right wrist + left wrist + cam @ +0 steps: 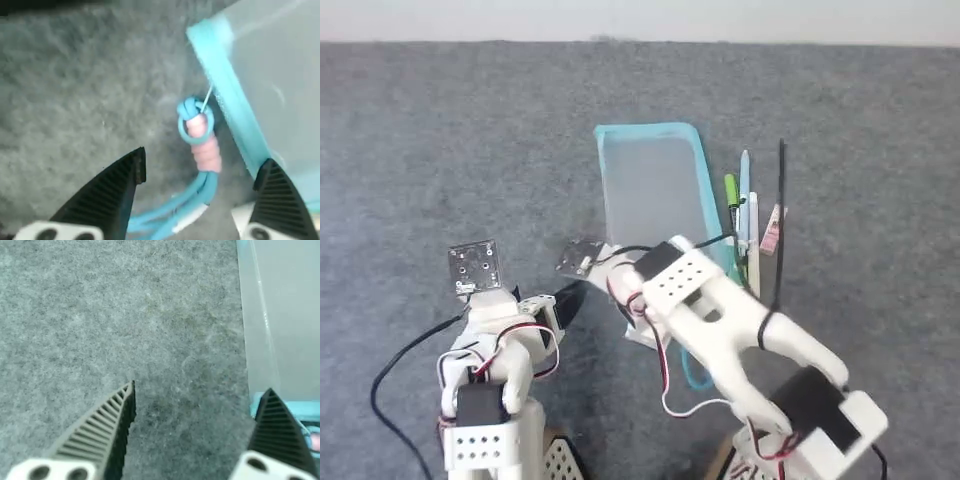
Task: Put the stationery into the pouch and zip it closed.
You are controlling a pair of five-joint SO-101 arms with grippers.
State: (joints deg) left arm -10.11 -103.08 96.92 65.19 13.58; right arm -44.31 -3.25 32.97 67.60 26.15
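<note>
Pouch (pixel 655 185) flat on grey mat (pixel 440 140), pens (pixel 745 190) just beside. Left claw (pixel 200 387) wide open at pouch edge; right claw (pixel 205 156) wide open around zipper cord (pixel 189 108), seemingly not gripping.

A grey felt mat (pixel 440 130) lies under everything, ending at a pale wall (pixel 640 20) behind.

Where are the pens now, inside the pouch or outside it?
Outside. The pens lie in a row on the grey mat beside the teal-edged pouch, whose translucent body looks empty.
</note>
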